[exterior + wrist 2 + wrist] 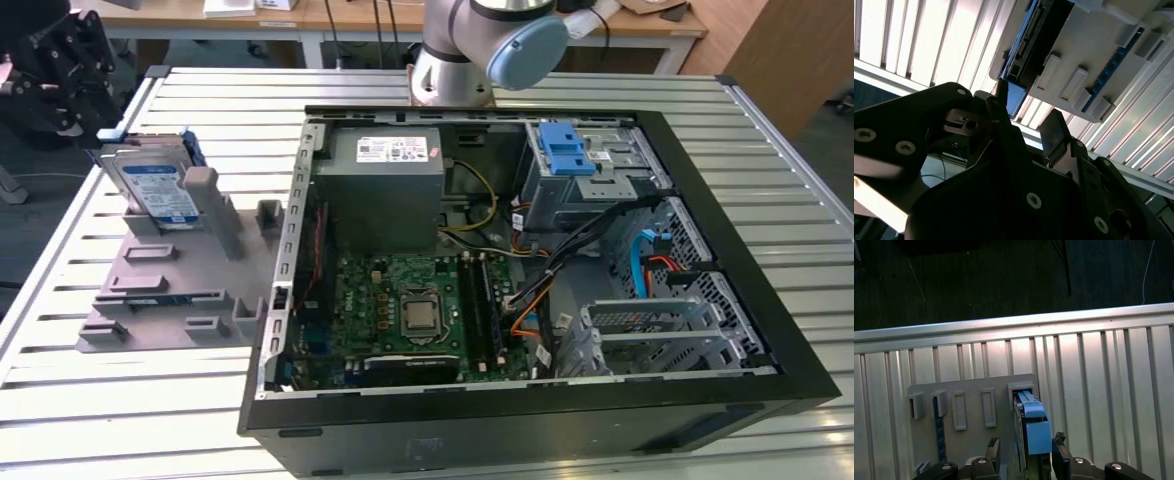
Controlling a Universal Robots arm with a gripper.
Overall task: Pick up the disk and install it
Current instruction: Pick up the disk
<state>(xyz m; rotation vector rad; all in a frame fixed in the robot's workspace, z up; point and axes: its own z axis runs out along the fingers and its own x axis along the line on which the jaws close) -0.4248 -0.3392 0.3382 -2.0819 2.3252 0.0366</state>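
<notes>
Grey holder point(160, 300) props the disk point(154, 190) upright, at the exterior view's left of the open case point(534, 430). In the second wrist view the gripper point(1026, 112) hangs by its edge. In the first wrist view we see fingers point(1059, 447) apart astride it, best centred before closing, we judge.

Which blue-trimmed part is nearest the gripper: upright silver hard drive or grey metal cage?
The silver hard drive, upright in the grey holder near the black gripper; the cage sits inside the black computer case.
</notes>
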